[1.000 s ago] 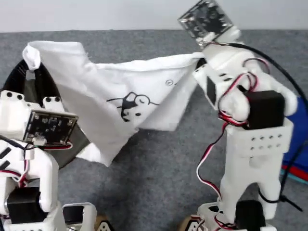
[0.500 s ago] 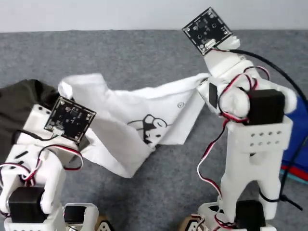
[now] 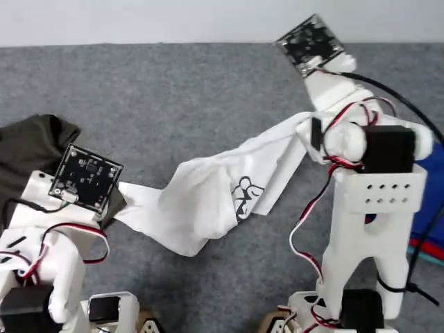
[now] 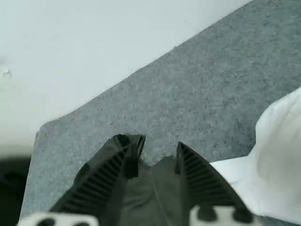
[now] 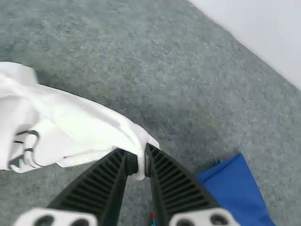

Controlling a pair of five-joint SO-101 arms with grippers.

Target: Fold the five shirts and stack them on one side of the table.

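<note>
**Position.** The white shirt (image 3: 208, 201) is drawn out in a loose, rumpled band across the middle of the high view. It runs from centre right down to the lower left and rests on the grey table (image 3: 173, 90). A dark shirt (image 3: 28, 149) is noted crumpled at the left edge. A blue shirt (image 5: 230, 188) is noted near the right arm.

**Claws.** The right gripper (image 5: 139, 162) is closed on a bunched edge of the white shirt, with cloth pinched between its tips. The left gripper (image 4: 158, 147) is observed with its jaws apart and nothing clamped. Dark cloth is seen in the gap, and the white shirt lies just beside one jaw.

**Handling.** The garment is judged light, limp and without stiffness. It will sag, twist and bunch wherever it is unsupported, and a single hold will only drag it into a rope. Breakage is not a concern, but thin fabric may slip from a shallow pinch.

**Recommended hold.** A second hold should be taken at the free lower-left end, on a hem or corner rather than a mid-panel fold. The cloth can then be spread flat before folding.
</note>
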